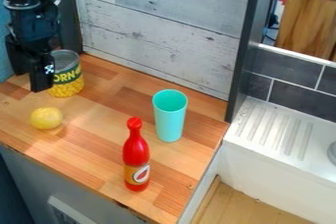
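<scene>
Just one can [70, 77] stands near one claw [30, 80].

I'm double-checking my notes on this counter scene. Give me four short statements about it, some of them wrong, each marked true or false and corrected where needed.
1. The red bottle and the turquoise cup both stand upright. True.
2. The yellow fruit is inside the cup. False: it lies on the wooden counter.
3. The gripper is nearer to the can than to the bottle. True.
4. The can lies on its side. False: it stands upright.
</scene>
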